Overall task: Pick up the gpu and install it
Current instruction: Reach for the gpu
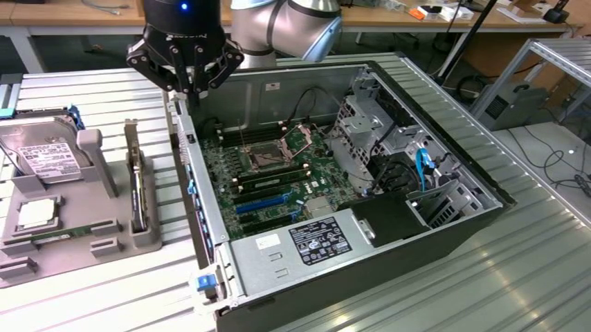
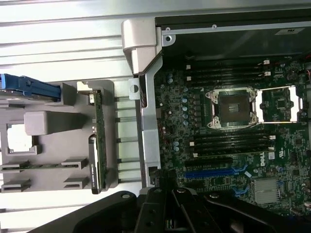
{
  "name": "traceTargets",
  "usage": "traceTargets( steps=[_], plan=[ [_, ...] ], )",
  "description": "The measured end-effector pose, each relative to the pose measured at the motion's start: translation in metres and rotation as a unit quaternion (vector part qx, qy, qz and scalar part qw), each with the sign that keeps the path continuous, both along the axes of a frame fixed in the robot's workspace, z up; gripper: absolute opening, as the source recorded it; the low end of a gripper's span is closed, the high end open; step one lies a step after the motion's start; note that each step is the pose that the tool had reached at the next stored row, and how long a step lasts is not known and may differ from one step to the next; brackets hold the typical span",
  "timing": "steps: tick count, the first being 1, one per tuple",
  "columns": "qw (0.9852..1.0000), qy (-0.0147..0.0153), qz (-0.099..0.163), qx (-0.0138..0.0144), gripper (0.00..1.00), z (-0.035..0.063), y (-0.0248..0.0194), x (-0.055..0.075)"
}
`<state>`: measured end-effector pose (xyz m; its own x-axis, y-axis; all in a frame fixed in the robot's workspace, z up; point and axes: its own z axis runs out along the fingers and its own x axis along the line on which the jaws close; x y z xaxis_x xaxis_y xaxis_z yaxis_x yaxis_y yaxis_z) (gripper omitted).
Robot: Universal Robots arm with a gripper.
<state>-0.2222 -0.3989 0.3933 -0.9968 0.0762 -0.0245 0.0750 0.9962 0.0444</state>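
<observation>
- A ribbed metal desk fills the exterior view from edge to edge.
- An open computer case lies on its side across the centre of the frame. Its green motherboard faces up.
- A silver and black robot arm comes down from the top centre of the frame.
- A gray holder sits on the desk at the left of the frame, just beside the case.
- A silver hard drive with a white label leans in the holder at the far left.
- The gpu, a thin dark card with a silver bracket at its far end, stands on edge in a slot along the holder's case-side edge. Nothing touches it.
- The fingers hang at the upper left of the frame, above the case's wall nearest the holder. They are clenched together and grasp nothing.
</observation>
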Motion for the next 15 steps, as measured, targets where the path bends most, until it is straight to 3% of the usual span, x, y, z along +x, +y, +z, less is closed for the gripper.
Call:
traceTargets(
  steps=[15],
  plan=[
    [1.0,0.0,0.0,0.0,0.11,0.0,0.0,-0.013]
  ],
)
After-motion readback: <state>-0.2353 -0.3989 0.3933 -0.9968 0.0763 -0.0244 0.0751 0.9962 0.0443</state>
